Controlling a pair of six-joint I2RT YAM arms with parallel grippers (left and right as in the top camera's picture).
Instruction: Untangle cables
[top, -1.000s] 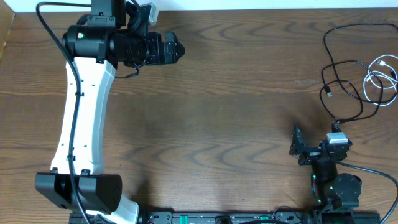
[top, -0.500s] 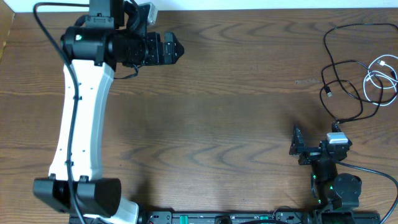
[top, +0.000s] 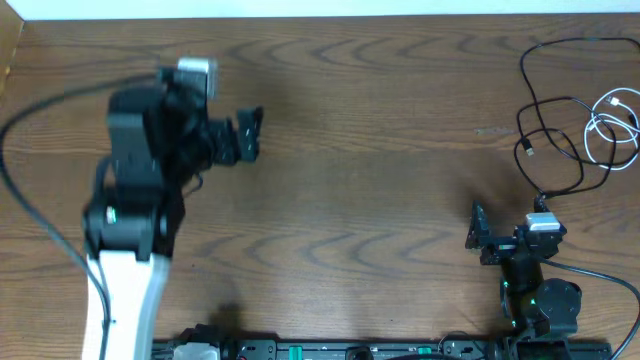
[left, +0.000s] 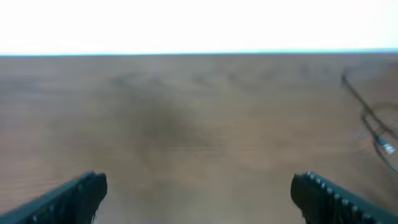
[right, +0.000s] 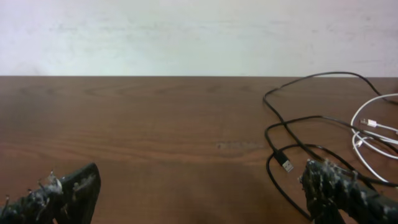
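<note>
Cables sat at the far right end of the table (top: 380, 150), well away from the left arm. The black cable (top: 548, 105) ran in from the top right edge and dropped into several loose loops. Its plug (top: 527, 150) lay on the wood inside the tangle. The white cable (top: 612, 120) was coiled just beside it at the right edge, and the two crossed where their loops met. Which one lay on top could not be told.

The right wrist view showed the same: black cable (right: 292, 124) looping ahead and to the right, its plug (right: 286, 165) flat on the table, white cable (right: 367, 134) bunched at the right edge.

The right gripper (top: 473, 227) sat low near the front edge, near the lowest black loop, jaws spread wide and holding nothing. Its wrist view had the gripper (right: 199, 186) framing bare wood and black cable.

The left gripper (top: 250, 135) was over the left half of the table, blurred, jaws fully apart and empty. From its own camera the gripper (left: 199, 186) showed wide-set fingers over wood, with a faint dark cable (left: 367, 118) far off to the right.
</note>
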